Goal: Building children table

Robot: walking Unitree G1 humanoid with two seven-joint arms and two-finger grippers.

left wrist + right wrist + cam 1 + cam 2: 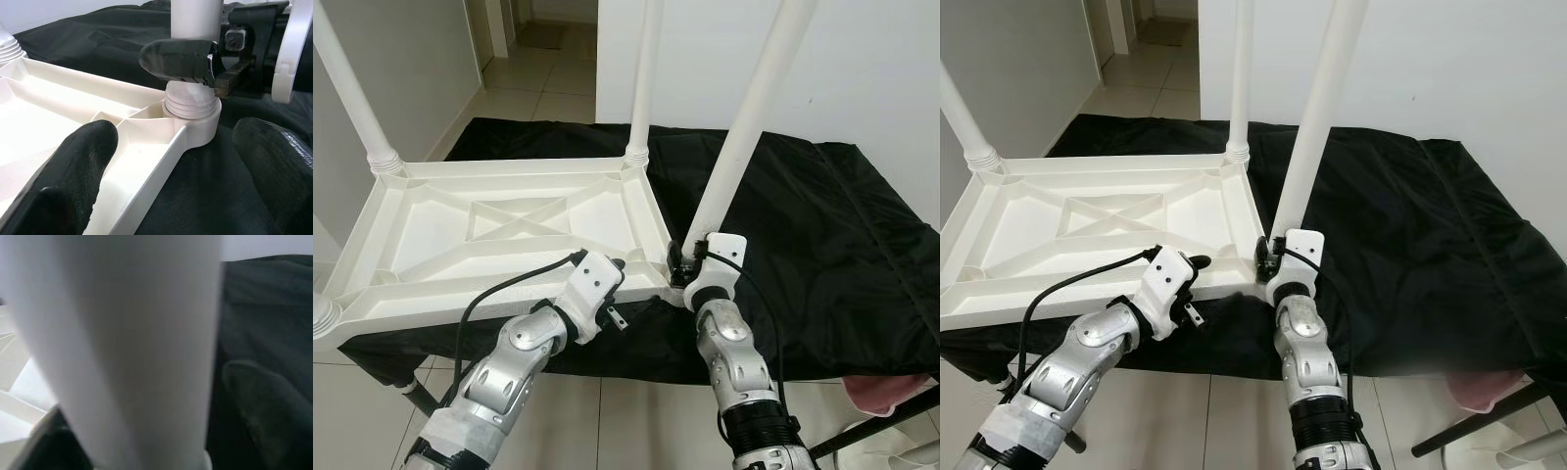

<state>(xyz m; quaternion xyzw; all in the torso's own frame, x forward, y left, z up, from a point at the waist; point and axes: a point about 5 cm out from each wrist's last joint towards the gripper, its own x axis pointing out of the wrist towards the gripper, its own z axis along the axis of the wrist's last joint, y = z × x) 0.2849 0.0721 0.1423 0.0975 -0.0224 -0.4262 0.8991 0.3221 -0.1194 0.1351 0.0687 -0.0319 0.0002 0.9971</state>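
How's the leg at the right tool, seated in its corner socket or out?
Seated: leg stands in the tabletop's corner socket, threads still showing; right tool is open around it.

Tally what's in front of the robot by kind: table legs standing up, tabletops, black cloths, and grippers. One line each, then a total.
Table legs: 4
Tabletop, upside down: 1
Black cloth: 1
Grippers, left gripper and right gripper: 2
Total: 8
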